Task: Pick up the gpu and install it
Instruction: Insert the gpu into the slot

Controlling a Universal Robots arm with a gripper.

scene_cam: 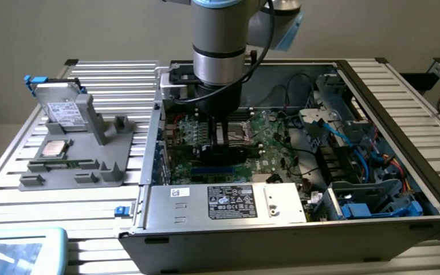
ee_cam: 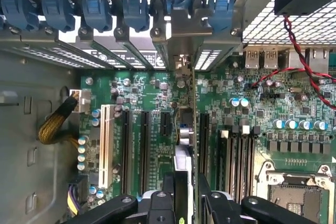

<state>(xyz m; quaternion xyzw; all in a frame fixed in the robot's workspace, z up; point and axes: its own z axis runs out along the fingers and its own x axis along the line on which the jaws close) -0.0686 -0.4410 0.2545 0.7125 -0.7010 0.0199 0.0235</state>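
Pickup's done: the gripper [ee_cam: 185, 195] is clamped on the gpu [ee_cam: 182, 150], edge-down at a motherboard [ee_cam: 147, 93] slot. Can't tell if it's seated.

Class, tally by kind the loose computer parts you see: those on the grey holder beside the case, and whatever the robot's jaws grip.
hard drive: 1
processor chip: 1
memory stick: 1
gpu, in the gripper's jaws: 1
Total: 4
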